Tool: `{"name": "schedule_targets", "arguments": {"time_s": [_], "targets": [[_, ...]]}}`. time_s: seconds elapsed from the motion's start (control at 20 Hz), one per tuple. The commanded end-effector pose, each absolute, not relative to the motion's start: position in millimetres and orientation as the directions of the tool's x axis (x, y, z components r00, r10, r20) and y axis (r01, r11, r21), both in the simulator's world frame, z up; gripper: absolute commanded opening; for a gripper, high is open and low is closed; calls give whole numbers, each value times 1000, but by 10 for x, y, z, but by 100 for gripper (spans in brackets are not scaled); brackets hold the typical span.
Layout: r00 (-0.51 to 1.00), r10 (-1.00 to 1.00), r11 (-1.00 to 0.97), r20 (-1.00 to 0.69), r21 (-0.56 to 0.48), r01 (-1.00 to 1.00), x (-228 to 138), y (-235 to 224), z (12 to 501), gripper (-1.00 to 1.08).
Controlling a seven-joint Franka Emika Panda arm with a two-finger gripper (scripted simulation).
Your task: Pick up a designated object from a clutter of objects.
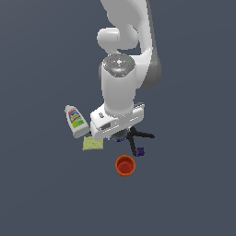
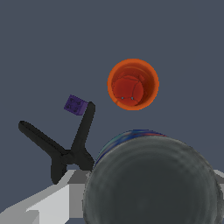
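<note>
Tin (image 2: 151,181): directly under the gripper (image 1: 120,134), filling the wrist view; rigid, likely light, smooth-sided; grip across its round wall. Jaw state: cannot tell. Beyond: black clamp (image 2: 65,146), purple block (image 2: 75,105), orange cup (image 2: 132,84).

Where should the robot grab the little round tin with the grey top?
Probably from straight above, fingers on opposite sides of the tin's blue-labelled round wall: it stands upright, short, flat top up. The black clamp lies close on one side, so avoid that side.
</note>
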State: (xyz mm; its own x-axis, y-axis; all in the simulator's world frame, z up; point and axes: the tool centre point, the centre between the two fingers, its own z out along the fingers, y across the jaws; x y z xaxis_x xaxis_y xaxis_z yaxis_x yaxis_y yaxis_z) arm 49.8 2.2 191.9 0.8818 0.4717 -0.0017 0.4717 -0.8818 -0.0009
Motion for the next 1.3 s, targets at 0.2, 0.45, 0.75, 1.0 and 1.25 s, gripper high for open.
{"name": "schedule_targets", "arguments": {"time_s": [0.2,0.45,0.75,1.0,1.25], "targets": [[882,471,-882,0,-1,471,125,-212,2378,-100],[882,471,-882,1,-1,471,-168,-397,2743,-100],[882,472,-882,2,-2,472,-503,-618,3177,-100],[882,472,-882,1,-2,472,-713,-763,3461,-100],[882,472,-882,1,-1,472,-847,-863,3653,-100]]}}
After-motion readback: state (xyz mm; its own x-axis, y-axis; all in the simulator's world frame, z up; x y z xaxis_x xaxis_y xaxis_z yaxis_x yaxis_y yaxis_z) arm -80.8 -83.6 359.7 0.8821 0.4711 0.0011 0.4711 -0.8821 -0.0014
